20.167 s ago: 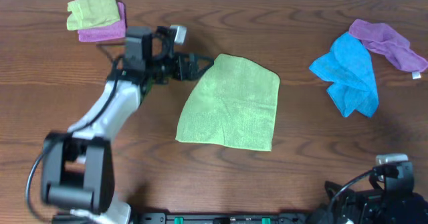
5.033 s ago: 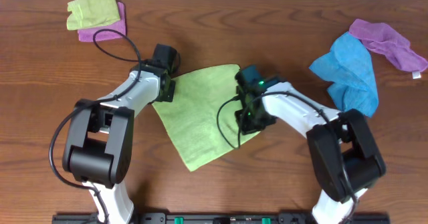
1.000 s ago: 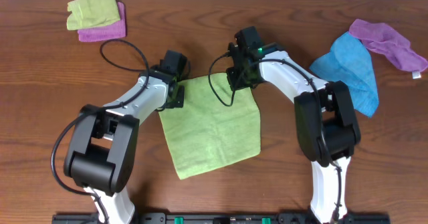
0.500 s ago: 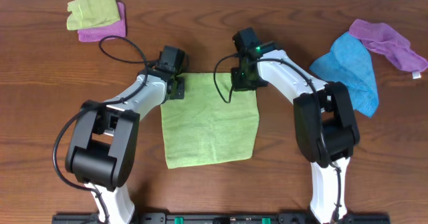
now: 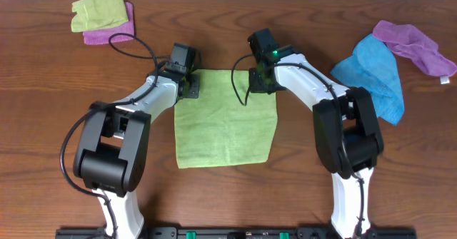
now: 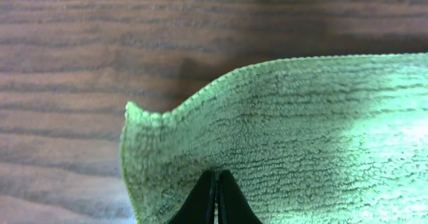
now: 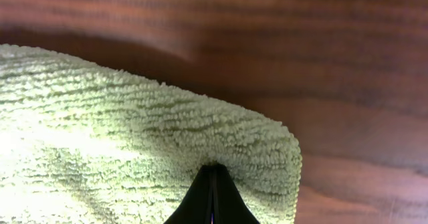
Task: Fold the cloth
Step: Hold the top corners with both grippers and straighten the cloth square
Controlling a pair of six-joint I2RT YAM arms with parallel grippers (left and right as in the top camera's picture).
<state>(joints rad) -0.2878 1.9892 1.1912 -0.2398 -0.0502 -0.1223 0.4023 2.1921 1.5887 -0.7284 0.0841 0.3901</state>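
Observation:
The lime-green cloth (image 5: 225,121) lies spread flat as a rough square on the wooden table. My left gripper (image 5: 188,88) is shut on its far left corner, and the right gripper (image 5: 261,84) is shut on its far right corner. In the left wrist view the black fingertips (image 6: 215,190) pinch the cloth (image 6: 301,137) just inside its curled corner. The right wrist view has the closed gripper (image 7: 212,177) biting into the cloth (image 7: 120,150) close to its rounded corner.
A small folded lime-green cloth (image 5: 100,5) lies on a purple cloth (image 5: 114,31) at the far left. A bright blue cloth (image 5: 375,78) and another purple cloth (image 5: 414,45) lie crumpled at the far right. Bare wooden table (image 5: 57,89) surrounds the spread cloth.
Both grippers have drawn the cloth's far edge away from me and straightened it. The cloth went from skewed to lying square.

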